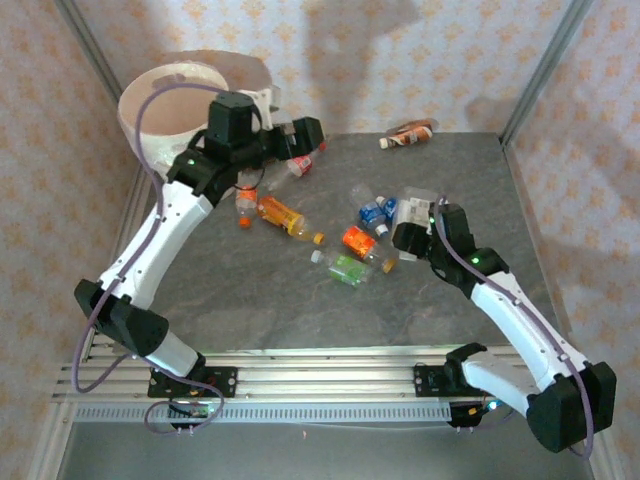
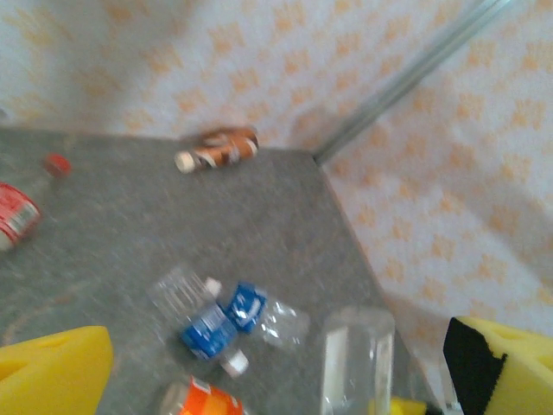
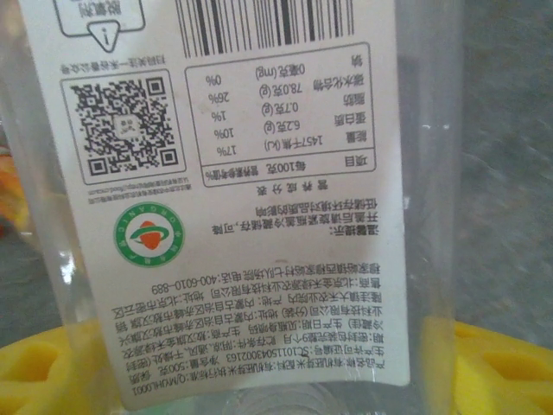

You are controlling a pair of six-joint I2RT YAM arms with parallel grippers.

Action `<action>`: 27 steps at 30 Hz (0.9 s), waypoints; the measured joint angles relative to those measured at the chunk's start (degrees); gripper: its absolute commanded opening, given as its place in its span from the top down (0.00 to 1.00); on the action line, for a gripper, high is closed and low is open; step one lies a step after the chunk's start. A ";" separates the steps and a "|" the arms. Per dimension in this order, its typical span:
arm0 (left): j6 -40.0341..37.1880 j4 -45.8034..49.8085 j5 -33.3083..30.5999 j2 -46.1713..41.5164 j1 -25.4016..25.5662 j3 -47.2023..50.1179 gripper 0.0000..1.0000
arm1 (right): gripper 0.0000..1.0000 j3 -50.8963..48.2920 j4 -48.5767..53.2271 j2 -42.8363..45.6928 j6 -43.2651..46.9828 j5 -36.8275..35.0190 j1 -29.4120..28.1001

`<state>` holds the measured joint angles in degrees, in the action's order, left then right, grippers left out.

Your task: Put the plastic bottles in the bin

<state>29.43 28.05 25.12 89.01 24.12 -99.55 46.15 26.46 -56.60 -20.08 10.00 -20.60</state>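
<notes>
Clear bottle (image 3: 259,216), white label with barcode, QR code and green logo: our right gripper (image 3: 268,389) clamps it between yellow pads. Our left gripper (image 2: 276,380) is spread apart.

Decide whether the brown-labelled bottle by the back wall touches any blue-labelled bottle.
Apart. Top external view: bare table separates the brown-labelled bottle from the blue-labelled bottles.

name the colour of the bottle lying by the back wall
Brown-orange bottle; best in left wrist view.
</notes>
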 measured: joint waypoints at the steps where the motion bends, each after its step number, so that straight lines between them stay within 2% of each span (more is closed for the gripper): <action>1: 0.26 -0.52 0.50 0.04 1.07 1.25 0.00 | 0.65 0.02 -1.20 0.04 0.24 0.85 -0.63; 5: 2.43 -4.00 4.17 0.42 3.21 6.69 0.00 | 0.65 0.04 -4.81 -0.24 1.22 3.72 -3.56; 12: 6.88 -11.21 9.33 0.90 4.11 18.47 0.00 | 0.65 0.35 -11.56 -2.64 1.81 8.37 -7.54; 16: 6.99 -14.88 12.02 0.87 6.19 21.05 0.00 | 0.65 2.60 -13.42 -5.60 3.13 10.67 -9.60; 19: 6.05 -15.93 11.41 0.57 8.00 21.27 0.00 | 0.65 3.85 -14.78 -7.72 3.87 11.67 -10.86; 23: 5.01 -14.78 6.71 0.39 8.90 21.27 0.01 | 0.65 4.50 -15.98 -9.27 4.48 12.48 -12.70; 27: 5.09 -14.08 2.58 0.39 8.74 21.27 0.13 | 0.65 4.55 -16.81 -9.55 4.98 13.09 -14.29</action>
<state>34.52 13.98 27.70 89.41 32.86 -78.28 50.70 9.65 -66.15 -15.09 23.09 -34.89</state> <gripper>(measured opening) 0.928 0.747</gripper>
